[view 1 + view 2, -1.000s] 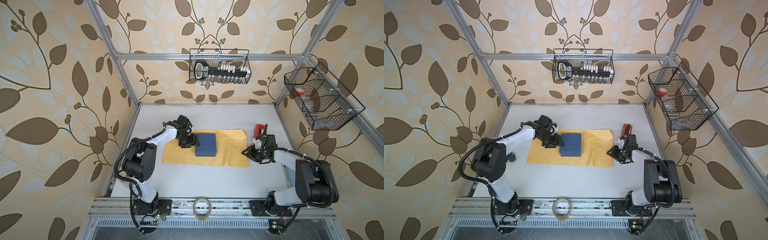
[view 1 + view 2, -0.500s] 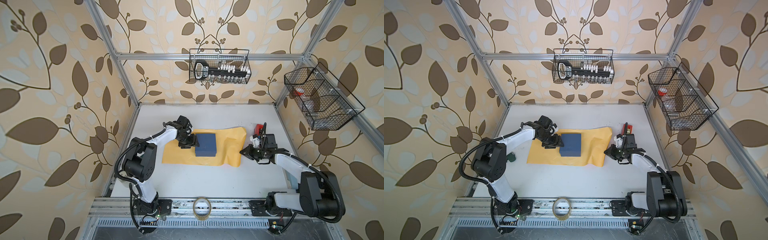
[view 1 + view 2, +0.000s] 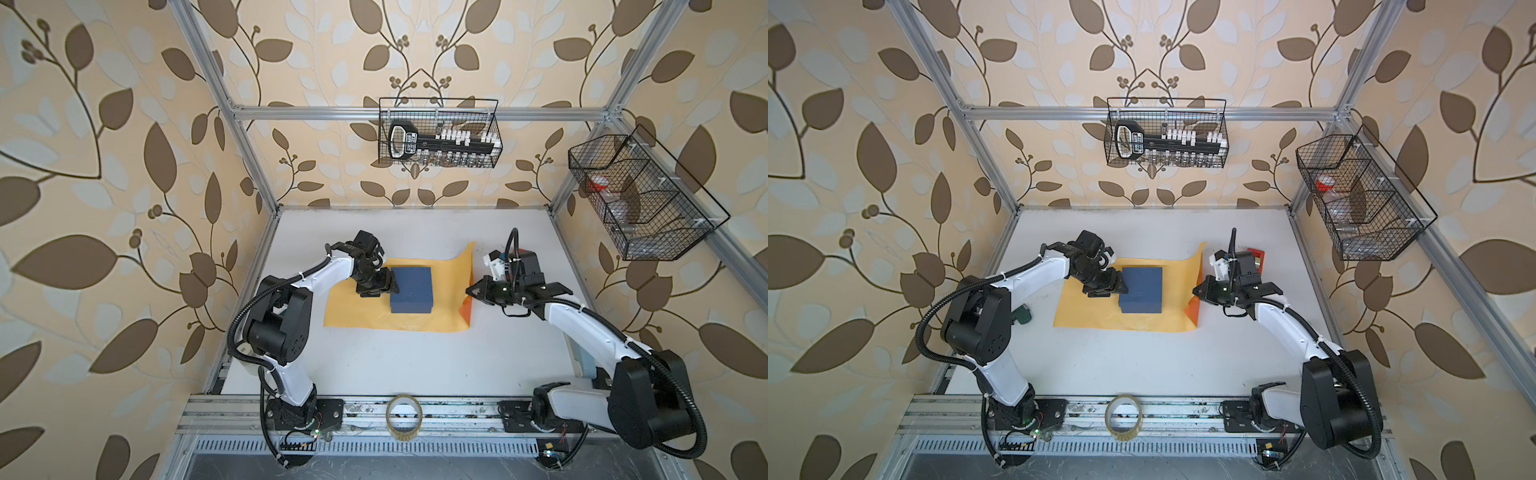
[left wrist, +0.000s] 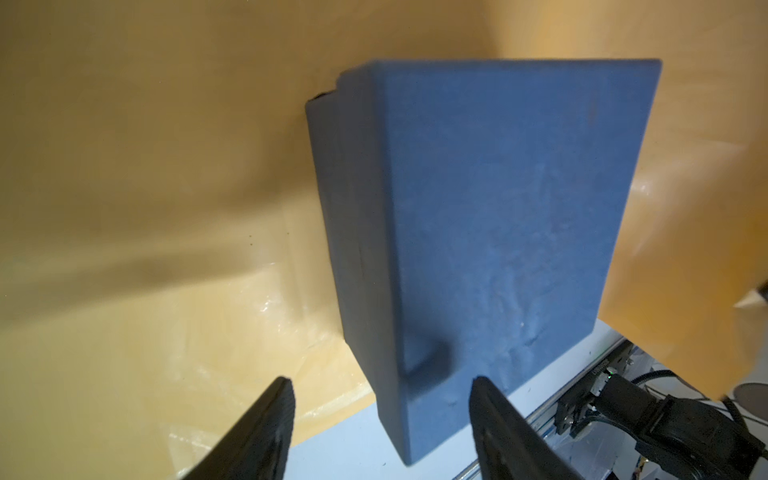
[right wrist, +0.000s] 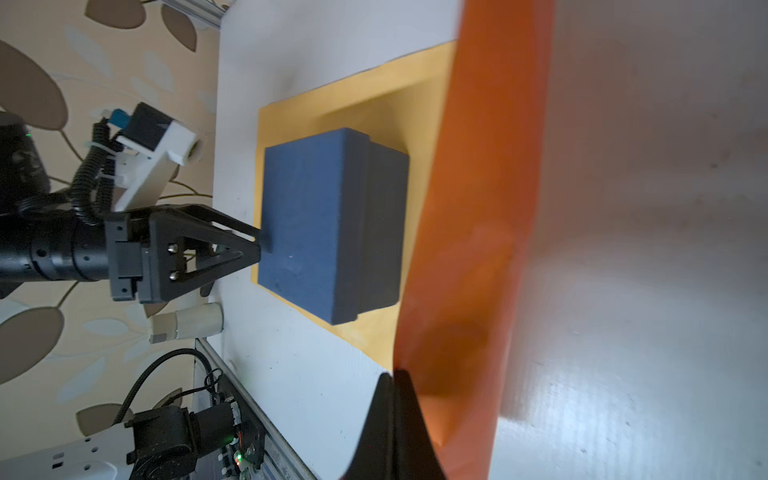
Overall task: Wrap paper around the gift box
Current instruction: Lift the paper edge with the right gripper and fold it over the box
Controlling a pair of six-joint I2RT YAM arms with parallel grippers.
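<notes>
Box (image 3: 411,286) lay on paper (image 3: 357,311). At three o'clock, right gripper (image 3: 469,291) pinched paper's raised edge; left gripper (image 3: 394,286) stood open at box's nine o'clock.

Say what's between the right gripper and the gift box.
Both top views: only the thin orange-and-tan paper sheet, pinched by the right gripper, running under the slate-blue cardboard gift box.

Leaf-patterned wallpaper (image 3: 104,208) surrounds a white tabletop (image 3: 415,365); 2 wire baskets (image 3: 440,100) hang, contents unclear.
</notes>
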